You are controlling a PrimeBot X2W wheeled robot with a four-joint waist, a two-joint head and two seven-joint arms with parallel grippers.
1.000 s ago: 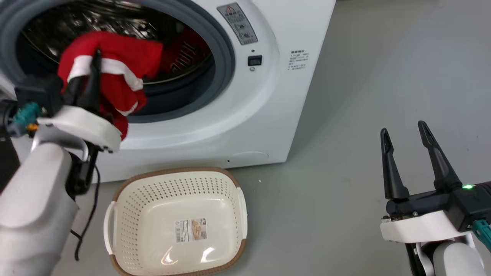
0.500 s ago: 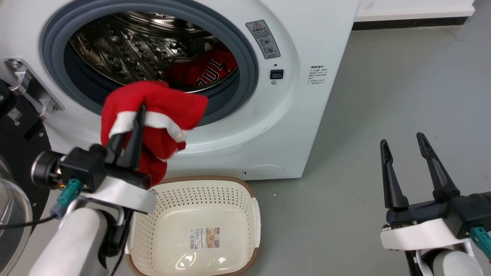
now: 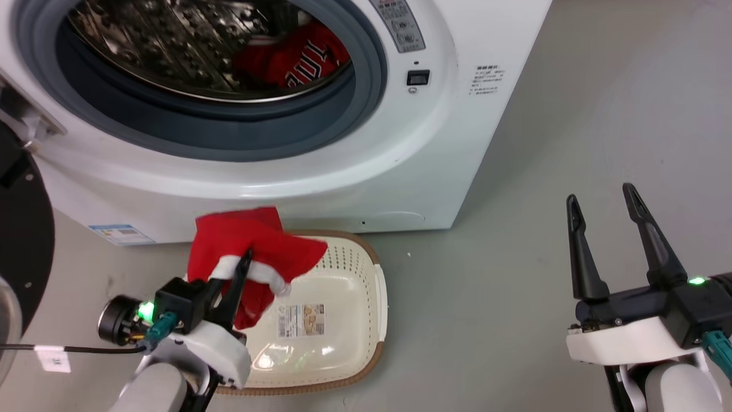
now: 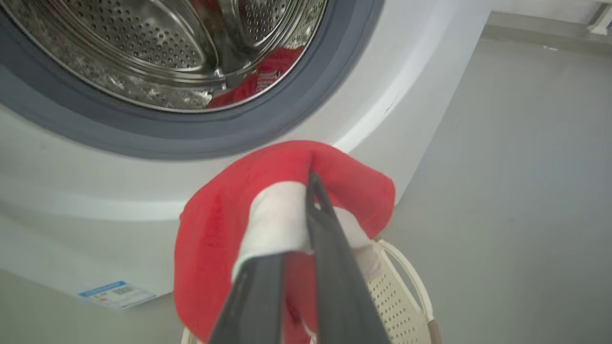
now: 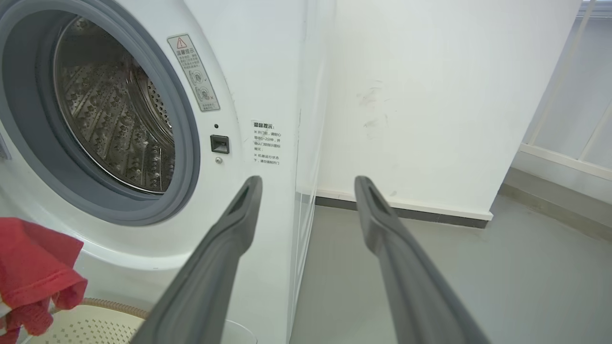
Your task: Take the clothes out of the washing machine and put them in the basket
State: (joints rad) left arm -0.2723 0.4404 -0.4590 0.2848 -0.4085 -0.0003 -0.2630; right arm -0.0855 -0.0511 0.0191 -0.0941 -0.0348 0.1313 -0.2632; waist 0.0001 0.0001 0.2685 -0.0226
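- Red jersey cloth [image 3: 251,246] with a white trim band is hanging bunched above the left part of the basket [image 3: 343,349], partly over its hollow and partly over its left rim. I judge it is being brought there so that it can fall straight in.
- The left gripper [image 3: 237,269] is reaching in from the basket's near-left side, its dark fingers pinched tight on the white band. That folded trim is probably giving it a firmer hold than loose fabric would.
- The right gripper [image 3: 600,194] is hanging well to the right of the basket with its fingers spread and nothing between them. It is out of the cloth's way and seems to be idling.
- The basket is sitting on the grey floor [image 3: 514,257] with its mouth facing up. Nothing is lying on its bottom yet, so the paper label [image 3: 301,320] there is showing plainly.
- The washing machine [image 3: 400,171] is standing just behind the basket, its open porthole above the far rim. That is likely why the basket is parked there, since it makes each trip from drum to basket short.
- Farther behind the basket, inside the steel drum [image 3: 143,51], a second red piece [image 3: 297,57] with lettering is lying toward the right side. The job looks only partly done, with a release over the basket coming next.
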